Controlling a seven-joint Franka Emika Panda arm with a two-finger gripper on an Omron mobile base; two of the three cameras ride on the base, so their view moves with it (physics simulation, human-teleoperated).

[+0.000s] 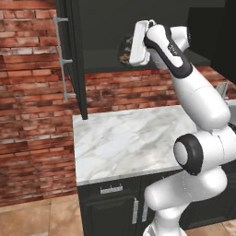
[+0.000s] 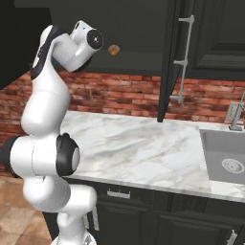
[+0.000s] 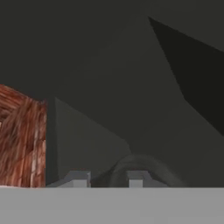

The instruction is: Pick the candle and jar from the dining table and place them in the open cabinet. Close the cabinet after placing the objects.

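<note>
Dark and glassy, the jar [image 1: 124,51] sits on the shelf inside the open cabinet [image 1: 106,27], the gripper [image 3: 108,179] raised to it with its fingertips [image 3: 78,178] set either side of the jar's rounded top, grip uncertain, above the marble counter [image 1: 124,138].

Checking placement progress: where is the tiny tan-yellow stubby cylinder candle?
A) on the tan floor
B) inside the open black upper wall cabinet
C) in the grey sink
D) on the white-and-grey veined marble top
B: the right base view shows the candle up inside the open cabinet, above the red brick wall.
</note>
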